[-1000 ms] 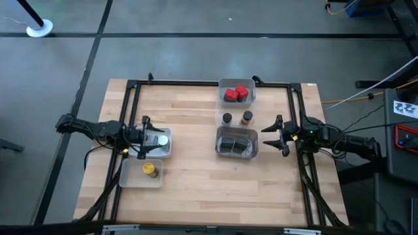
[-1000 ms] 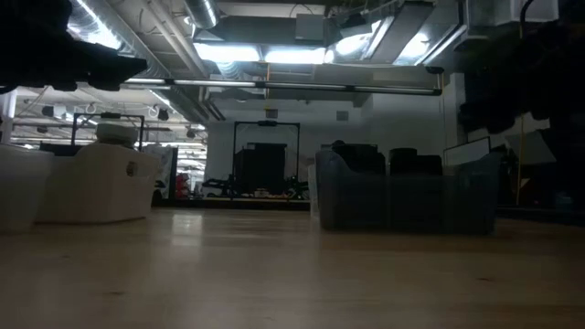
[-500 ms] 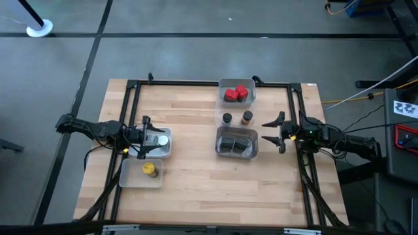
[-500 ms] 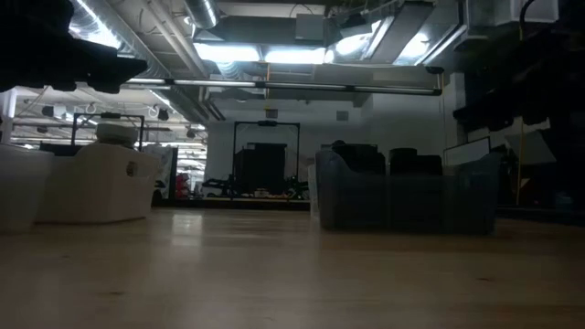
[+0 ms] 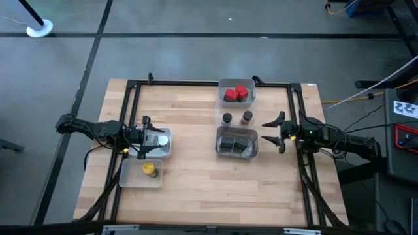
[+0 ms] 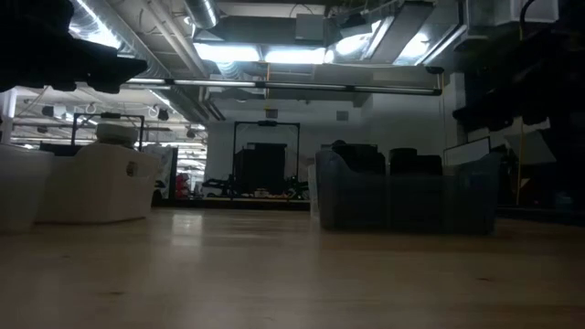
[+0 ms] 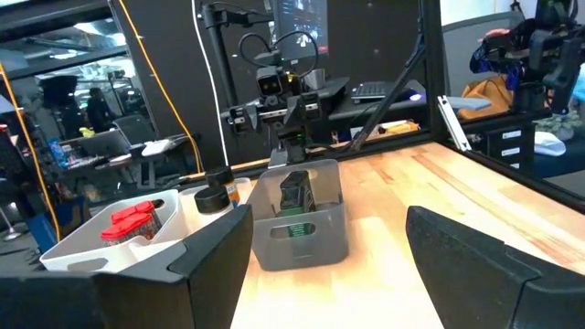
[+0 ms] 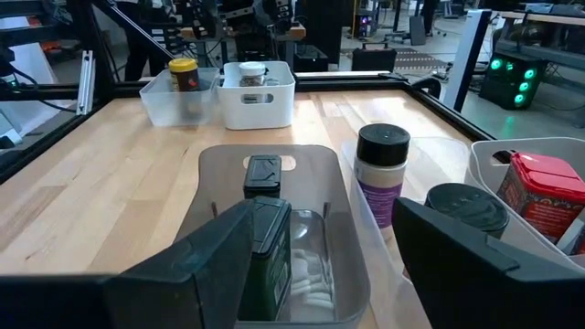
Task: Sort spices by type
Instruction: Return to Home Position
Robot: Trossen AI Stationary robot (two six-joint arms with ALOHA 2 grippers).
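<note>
Tins (image 8: 265, 242) in grey bin (image 8: 207, 172) — labels unreadable; left gripper (image 5: 145, 138) overlaps white bin (image 5: 168, 146).

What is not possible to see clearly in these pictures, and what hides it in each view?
High view: the left hand covers part of the white bin; its contents are unclear.
Low view: the walls of the grey bin hide what is inside.
Right wrist view: the picture edge cuts off the red box; the green tins overlap, so their count is unclear.
</note>
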